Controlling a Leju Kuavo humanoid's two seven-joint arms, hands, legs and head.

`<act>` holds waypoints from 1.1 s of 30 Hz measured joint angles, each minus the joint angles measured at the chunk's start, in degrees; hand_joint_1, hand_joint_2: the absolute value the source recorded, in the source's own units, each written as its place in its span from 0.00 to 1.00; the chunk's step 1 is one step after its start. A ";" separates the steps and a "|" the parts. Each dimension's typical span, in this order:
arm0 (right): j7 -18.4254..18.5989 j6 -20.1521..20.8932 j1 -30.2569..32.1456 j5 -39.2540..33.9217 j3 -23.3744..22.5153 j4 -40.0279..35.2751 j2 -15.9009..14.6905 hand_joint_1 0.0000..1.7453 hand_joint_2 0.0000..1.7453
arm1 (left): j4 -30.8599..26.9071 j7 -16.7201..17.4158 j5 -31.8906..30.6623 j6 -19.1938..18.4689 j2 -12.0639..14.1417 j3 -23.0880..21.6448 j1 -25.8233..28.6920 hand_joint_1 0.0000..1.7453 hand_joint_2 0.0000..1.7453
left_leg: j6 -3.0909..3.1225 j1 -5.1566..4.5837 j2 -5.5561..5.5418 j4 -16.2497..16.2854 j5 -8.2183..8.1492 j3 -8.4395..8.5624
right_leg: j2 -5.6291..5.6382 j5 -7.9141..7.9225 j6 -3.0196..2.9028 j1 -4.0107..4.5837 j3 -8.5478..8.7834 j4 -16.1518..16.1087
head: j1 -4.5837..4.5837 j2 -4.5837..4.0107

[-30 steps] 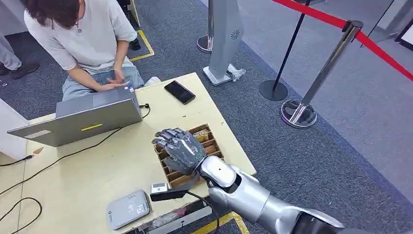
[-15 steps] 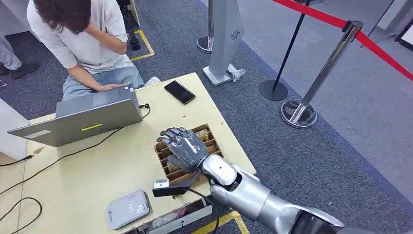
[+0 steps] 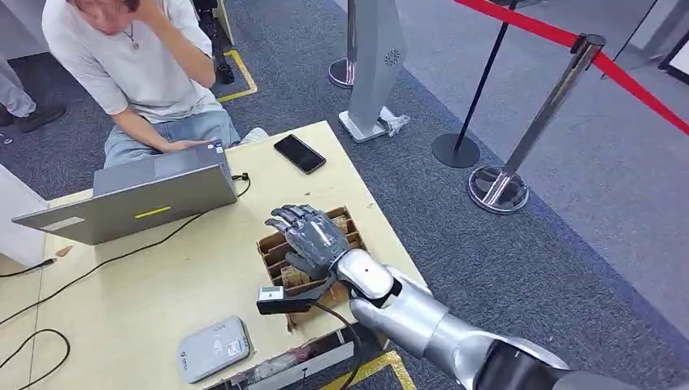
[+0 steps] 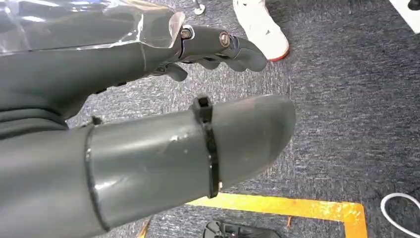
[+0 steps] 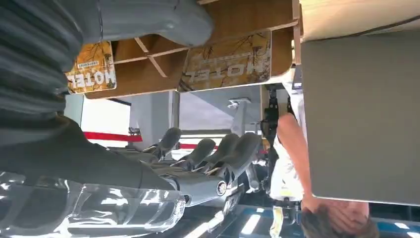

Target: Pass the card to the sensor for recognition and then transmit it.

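right hand [image 3: 313, 238] over slotted card box [image 3: 280, 253] on table [image 3: 162, 276], fingers [image 5: 208, 151] apart, holding nothing, motel card [image 5: 227, 62] in slot, left hand [image 4: 148, 144] fingers open, empty

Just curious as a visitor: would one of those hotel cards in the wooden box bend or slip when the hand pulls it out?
The hotel card looks thin and flat, so probably light and slightly flexible. Its glossy face could slip against the right hand.

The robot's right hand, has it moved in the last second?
Yes. The right hand has slid further over the wooden card box, away from the grey sensor and toward the phone.
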 joint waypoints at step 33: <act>-0.26 1.14 -0.18 0.68 0.79 -4.37 0.76 0.53 1.00 | 0.00 -1.68 2.01 0.15 0.11 0.48 0.32 0.00 0.00 | 0.00 0.00 0.00 0.00 0.00 -0.01 | 0.00 0.00 0.00 0.00 -0.01 0.00 | 0.00 0.00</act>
